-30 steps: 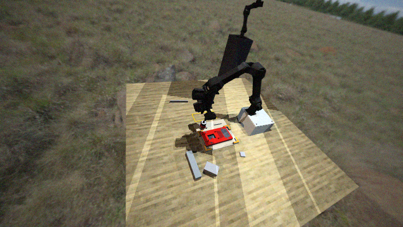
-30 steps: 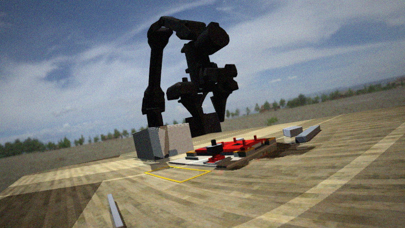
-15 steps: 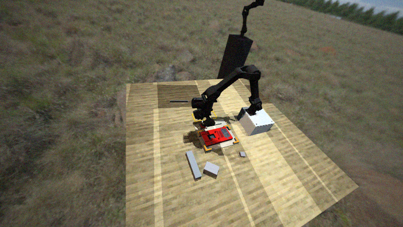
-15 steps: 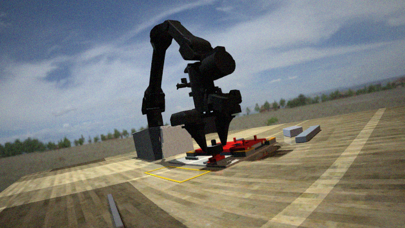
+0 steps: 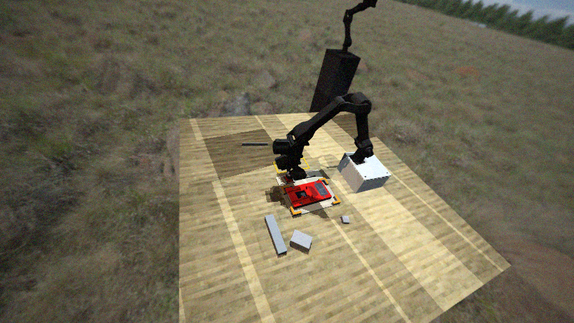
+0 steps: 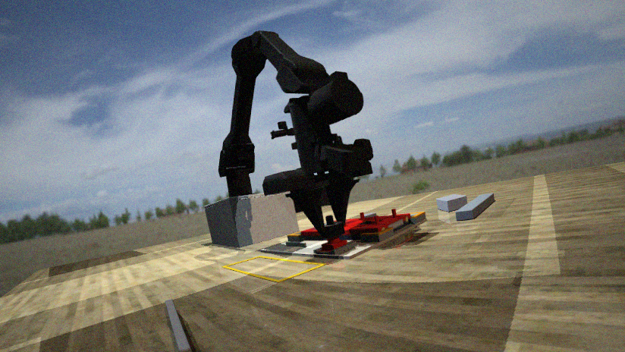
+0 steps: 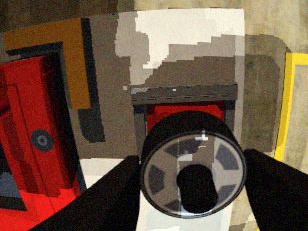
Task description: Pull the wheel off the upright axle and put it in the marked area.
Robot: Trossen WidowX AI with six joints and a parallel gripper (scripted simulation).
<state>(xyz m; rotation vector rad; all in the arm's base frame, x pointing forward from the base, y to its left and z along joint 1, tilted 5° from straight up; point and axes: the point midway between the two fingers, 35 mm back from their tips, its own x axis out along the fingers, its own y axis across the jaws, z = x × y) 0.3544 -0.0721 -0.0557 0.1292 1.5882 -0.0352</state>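
The wheel (image 7: 193,170) is being gripped by the gripper (image 7: 193,190), whose two dark fingers are pressed against its left and right sides in the wrist view. The wheel is being held low over the board (image 7: 189,34), on the red mount (image 7: 182,113) at the board's near end; the axle itself is hidden by the dark hub. In the exterior view the gripper (image 6: 328,224) is being held pointing straight down at that end of the board (image 6: 306,249). Just beside the board, nearer that camera, the yellow marked square (image 6: 273,267) is lying on the table (image 6: 437,284). Farther back, the red tray (image 6: 372,224) is resting on the board. Beyond it, two grey blocks (image 6: 463,205) are lying on the table, well apart from the gripper.
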